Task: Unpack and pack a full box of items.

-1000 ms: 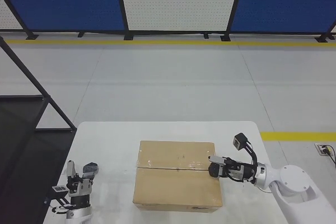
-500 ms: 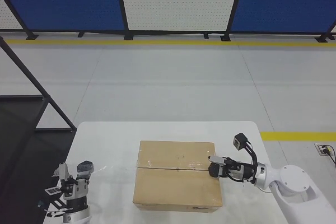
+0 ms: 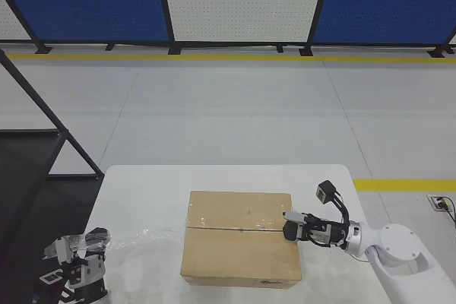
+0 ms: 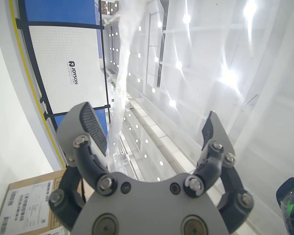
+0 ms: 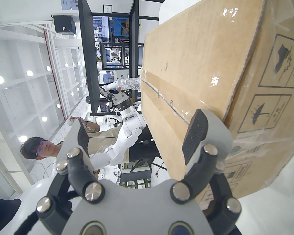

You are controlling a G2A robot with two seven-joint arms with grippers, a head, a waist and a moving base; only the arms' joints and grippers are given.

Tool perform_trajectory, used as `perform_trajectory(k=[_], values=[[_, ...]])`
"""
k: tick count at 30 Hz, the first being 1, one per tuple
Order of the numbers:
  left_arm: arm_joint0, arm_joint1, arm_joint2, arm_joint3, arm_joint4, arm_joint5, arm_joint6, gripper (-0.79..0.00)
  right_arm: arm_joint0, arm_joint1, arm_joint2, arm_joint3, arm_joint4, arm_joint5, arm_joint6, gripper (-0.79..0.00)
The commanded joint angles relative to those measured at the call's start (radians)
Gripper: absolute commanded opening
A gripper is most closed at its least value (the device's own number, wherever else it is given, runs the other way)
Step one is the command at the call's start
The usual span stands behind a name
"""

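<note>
Box (image 3: 239,235), flaps closed, sat lower centre; my right gripper (image 3: 290,226) gaped at its right edge, my left gripper (image 3: 80,247) gaped lower left, where stretched tape (image 4: 120,81) stuck on one pad (image 4: 93,128) might not let go.

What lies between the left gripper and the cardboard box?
A strip of clear tape runs from the left gripper to the cardboard box; the top view shows it.
</note>
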Motion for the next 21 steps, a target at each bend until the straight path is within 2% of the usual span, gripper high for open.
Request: perform_trajectory(k=[1,21], values=[[0.002,-0.005,-0.009,-0.004,-0.001,0.006,-0.007,0.0,0.0,0.0,0.0,0.0,0.0,0.0,0.0,0.0],[-0.046,-0.061,-0.014,-0.085,0.001,0.074,-0.124,0.0,0.0,0.0,0.0,0.0,0.0,0.0,0.0,0.0]])
